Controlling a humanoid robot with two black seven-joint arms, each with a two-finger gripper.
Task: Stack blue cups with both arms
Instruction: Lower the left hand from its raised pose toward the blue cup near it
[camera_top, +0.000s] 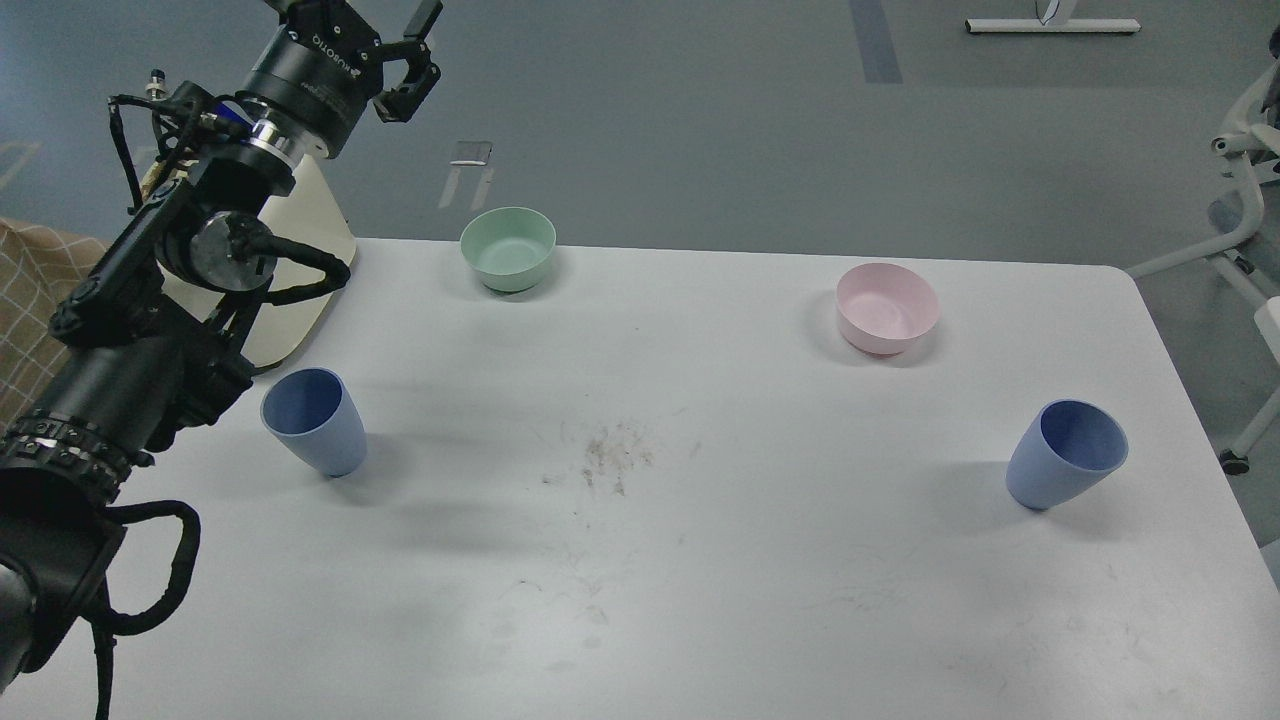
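Two blue cups stand upright and far apart on the white table (700, 560). The left blue cup (313, 420) is near the table's left edge, right beside my left arm's forearm. The right blue cup (1066, 453) is near the right edge. My left gripper (372, 14) is raised high at the top left, well above and behind the left cup. It is open with nothing in it, and one finger is cut off by the view's top edge. The right arm is out of view.
A mint-green bowl (508, 248) sits at the back left of the table and a pink bowl (887, 307) at the back right. A beige rounded board (315, 250) stands behind my left arm. Office chair legs (1240, 250) are off the table's right side.
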